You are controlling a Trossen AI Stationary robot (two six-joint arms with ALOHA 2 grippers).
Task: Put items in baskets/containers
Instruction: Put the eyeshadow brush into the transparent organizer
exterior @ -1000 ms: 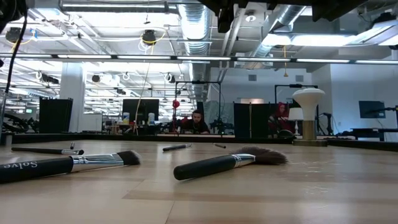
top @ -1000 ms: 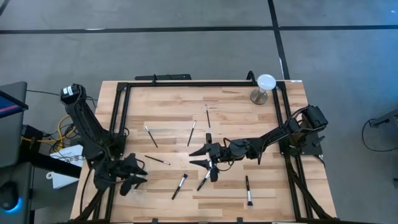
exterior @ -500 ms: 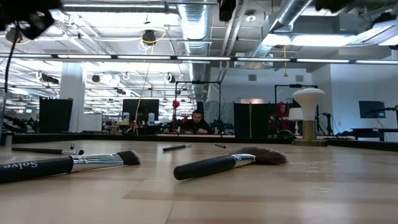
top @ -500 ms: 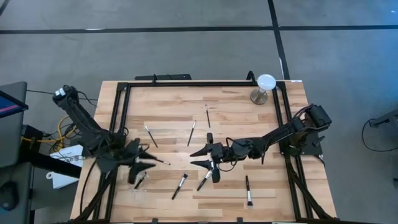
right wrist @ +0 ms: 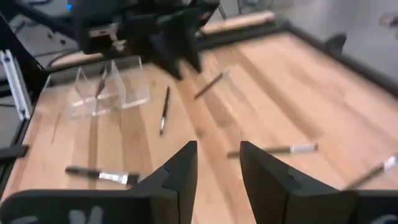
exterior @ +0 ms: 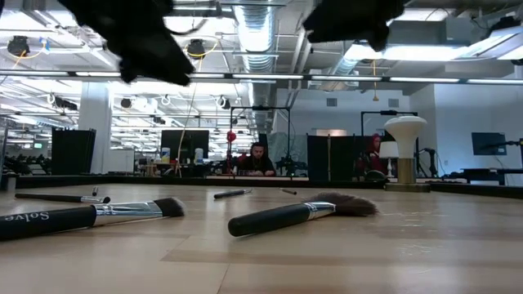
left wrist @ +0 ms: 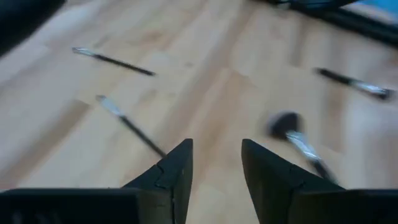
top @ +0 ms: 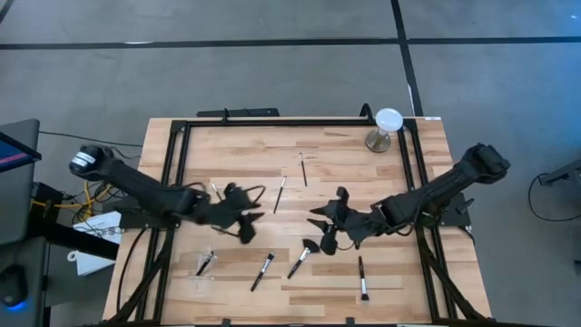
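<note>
Near the middle of the worktop [top: 245,150] the two arms reach toward each other in the high view. The left gripper [top: 243,226] hangs above bare wood left of centre. In its wrist view its jaws stand a little apart with nothing between them [left wrist: 216,155], and a thin brush [left wrist: 129,123] lies on the wood just ahead of them. The right gripper [top: 323,227] hovers right of centre, high above the wood just behind the head end of the fan-headed brush [top: 300,260]. Its jaws are also parted and empty [right wrist: 217,155].

The clear tray [right wrist: 107,93] sits near the worktop's front left corner. It shows best in the right wrist view, where one brush stands leaning inside it. From above, only that brush [top: 206,263] marks the spot.

The other makeup brushes lie loose and well apart on the wood:
- a thin one toward the back [top: 303,169]
- a slanted one just in front of it [top: 280,193]
- one right of the tray [top: 263,271]
- one near the front right [top: 363,278]

At table height, a lettered dark handle [exterior: 78,217] and the fan brush lie flat in the foreground. The white disc on its stand [top: 387,127] stands at the back right corner. People sit in the room beyond.
</note>
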